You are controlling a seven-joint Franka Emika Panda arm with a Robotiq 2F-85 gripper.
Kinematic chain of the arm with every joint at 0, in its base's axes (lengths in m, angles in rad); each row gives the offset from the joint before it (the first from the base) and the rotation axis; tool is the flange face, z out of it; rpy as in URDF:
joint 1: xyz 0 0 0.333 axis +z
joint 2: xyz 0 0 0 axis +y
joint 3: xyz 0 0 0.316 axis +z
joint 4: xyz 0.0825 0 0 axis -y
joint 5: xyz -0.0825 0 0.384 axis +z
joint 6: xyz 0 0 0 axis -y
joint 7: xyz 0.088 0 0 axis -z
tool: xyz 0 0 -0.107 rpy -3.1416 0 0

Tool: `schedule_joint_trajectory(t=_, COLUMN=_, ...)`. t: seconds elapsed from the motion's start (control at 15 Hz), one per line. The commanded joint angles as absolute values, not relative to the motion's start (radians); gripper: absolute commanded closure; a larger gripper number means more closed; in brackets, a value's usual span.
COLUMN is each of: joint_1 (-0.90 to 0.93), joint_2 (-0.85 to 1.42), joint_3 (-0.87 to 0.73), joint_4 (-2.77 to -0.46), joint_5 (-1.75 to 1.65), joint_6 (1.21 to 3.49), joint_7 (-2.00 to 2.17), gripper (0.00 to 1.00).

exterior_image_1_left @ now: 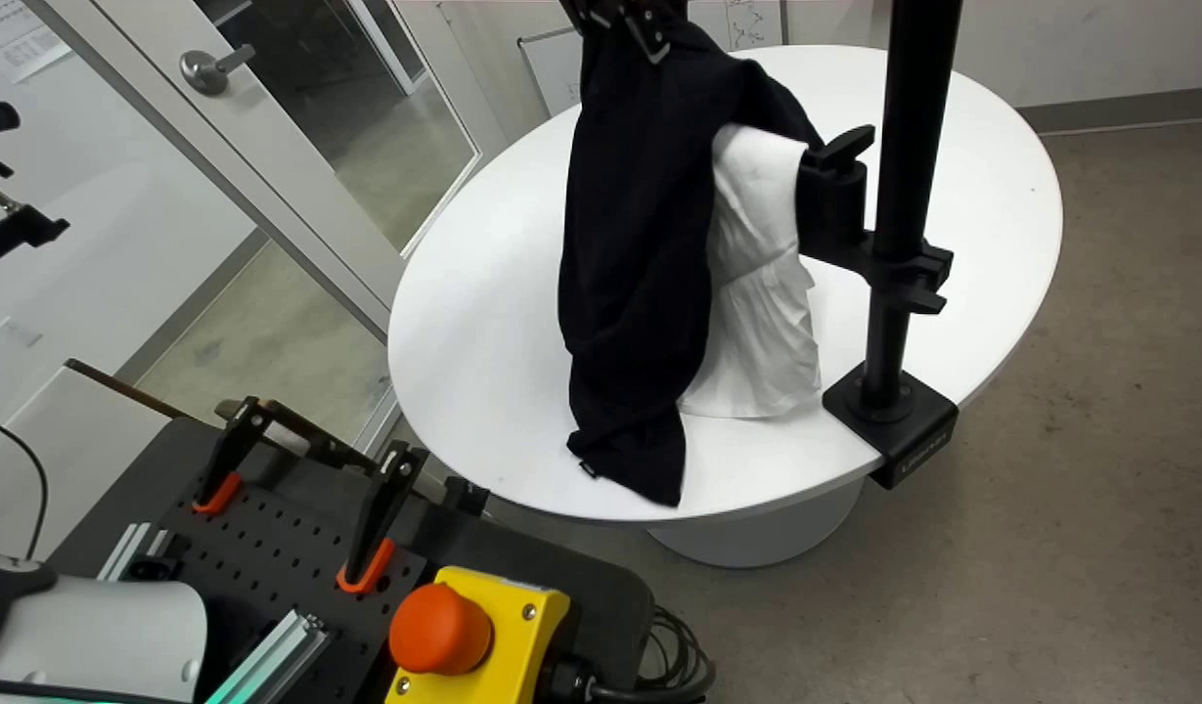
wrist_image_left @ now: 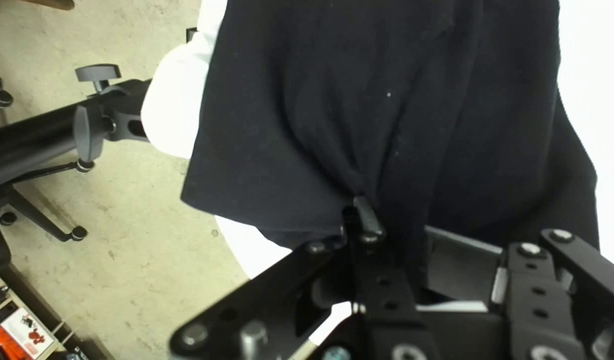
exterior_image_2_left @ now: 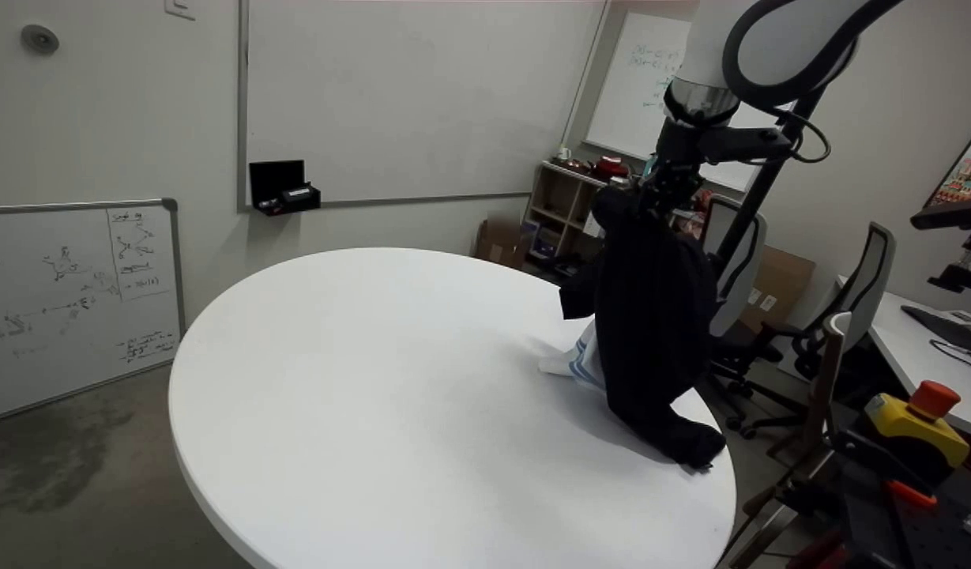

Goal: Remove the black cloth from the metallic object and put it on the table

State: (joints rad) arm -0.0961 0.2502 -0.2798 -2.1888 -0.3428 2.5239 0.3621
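The black cloth (exterior_image_1_left: 640, 254) drapes over the white cloth bundle (exterior_image_1_left: 757, 264) and rises in a fold to my gripper (exterior_image_1_left: 620, 39). Its lower end lies on the white round table (exterior_image_1_left: 464, 342) near the rim. In an exterior view the cloth (exterior_image_2_left: 651, 316) hides most of the bundle (exterior_image_2_left: 586, 362), and my gripper (exterior_image_2_left: 665, 197) is at the cloth's top. In the wrist view creases in the cloth (wrist_image_left: 336, 100) run to the fingertips, and bunched fabric fills the narrow gap of my gripper (wrist_image_left: 401, 240). No metallic object shows; the cloths hide what is beneath.
A black pole (exterior_image_1_left: 894, 196) is clamped to the table's edge, and its side clamp (exterior_image_1_left: 835, 210) meets the bundle's upper part. A dark cart with a yellow emergency-stop box (exterior_image_1_left: 503, 626) stands close by. Chairs (exterior_image_2_left: 860, 292) and a shelf (exterior_image_2_left: 564, 197) stand behind the table.
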Motion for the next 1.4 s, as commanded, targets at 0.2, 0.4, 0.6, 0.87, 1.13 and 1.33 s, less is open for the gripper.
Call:
schedule_joint_trajectory(t=0.2, joint_1=-0.127, joint_2=0.118, joint_3=-0.253, joint_4=-2.208, joint_5=-0.269, joint_6=2.457, joint_7=0.273, gripper=0.98)
schedule_joint_trajectory(t=0.4, joint_1=-0.141, joint_2=0.078, joint_3=-0.243, joint_4=-2.213, joint_5=-0.231, joint_6=2.438, joint_7=0.238, gripper=0.98)
schedule_joint_trajectory(t=0.6, joint_1=-0.154, joint_2=0.018, joint_3=-0.224, joint_4=-2.215, joint_5=-0.153, joint_6=2.367, joint_7=0.141, gripper=0.98)
schedule_joint_trajectory(t=0.87, joint_1=-0.157, joint_2=-0.075, joint_3=-0.209, joint_4=-2.222, joint_5=-0.096, joint_6=2.299, joint_7=0.036, gripper=0.98)
schedule_joint_trajectory(t=1.13, joint_1=-0.145, joint_2=-0.167, joint_3=-0.193, joint_4=-2.220, joint_5=-0.063, joint_6=2.249, joint_7=-0.042, gripper=0.98)
schedule_joint_trajectory(t=1.33, joint_1=-0.129, joint_2=-0.221, joint_3=-0.175, joint_4=-2.219, joint_5=-0.039, joint_6=2.223, joint_7=-0.090, gripper=0.98)
